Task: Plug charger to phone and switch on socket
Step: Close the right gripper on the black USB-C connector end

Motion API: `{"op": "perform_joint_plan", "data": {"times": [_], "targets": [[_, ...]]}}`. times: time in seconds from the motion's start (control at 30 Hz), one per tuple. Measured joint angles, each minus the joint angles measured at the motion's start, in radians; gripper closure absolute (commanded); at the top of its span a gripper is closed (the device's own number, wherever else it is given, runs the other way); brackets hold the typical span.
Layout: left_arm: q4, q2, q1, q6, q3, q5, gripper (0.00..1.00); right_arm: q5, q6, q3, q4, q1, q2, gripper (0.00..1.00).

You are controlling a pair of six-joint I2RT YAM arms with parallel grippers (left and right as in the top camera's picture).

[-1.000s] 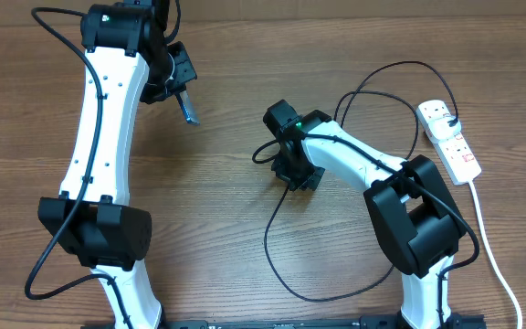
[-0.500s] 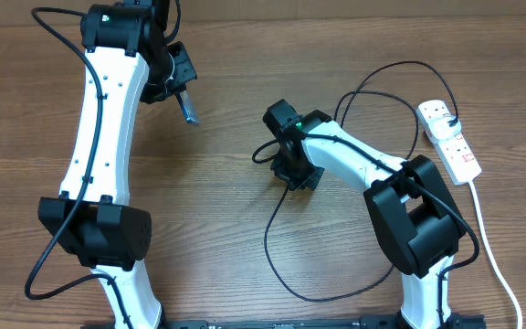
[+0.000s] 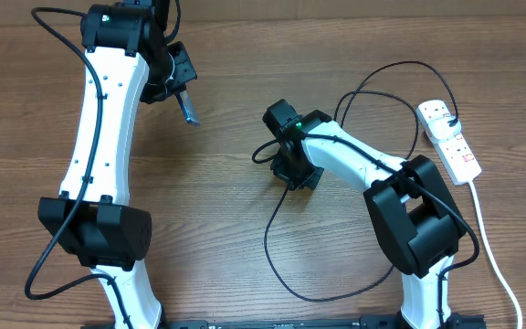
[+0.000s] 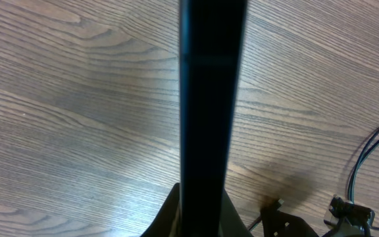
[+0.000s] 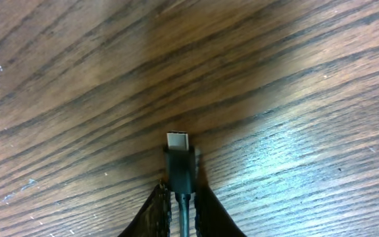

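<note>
A bare brown wooden surface [image 3: 245, 55] carries the whole scene. Across the last second almost nothing on it has moved when seen from above: both arms sit where they were, and only the right fingers [image 5: 151, 217] appear to have tightened a little. I read that as the grip on the charger [image 3: 268, 239] settling, so the plugging step looks ready to start but is not yet under way. The left fingers [image 3: 179, 91] are clenched on the phone [image 3: 188, 108], held edge-on above the surface at the far left and well apart from the right arm. The right fingers are pinched on the charger just behind its connector [image 5: 177, 141], low over the middle of the surface. The socket [image 3: 452, 139] lies at the far right edge with a black cable near it, and I cannot tell whether its switch is on. The overhead view alone shows how far apart phone and connector are, and how the cable loops loosely round the right arm. Only the right wrist view shows the silver connector tip poking forward between the fingers, free and straight. The left wrist view shows the phone as a dark upright bar, but not its port.
</note>
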Motion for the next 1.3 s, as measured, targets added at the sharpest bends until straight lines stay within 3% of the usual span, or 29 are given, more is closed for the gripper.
{"op": "perform_joint_plan", "data": {"times": [0.17, 0.23, 1.3], "targets": [[0.000, 0.000, 0.000, 0.000, 0.000, 0.000, 0.96, -0.005, -0.004, 0.000, 0.003, 0.000, 0.000, 0.76], [0.000, 0.000, 0.000, 0.000, 0.000, 0.000, 0.96, -0.010, -0.005, 0.000, 0.004, 0.000, 0.000, 0.76], [0.002, 0.000, 0.000, 0.000, 0.000, 0.001, 0.96, -0.012, -0.011, 0.000, -0.021, 0.000, 0.000, 0.90]]}}
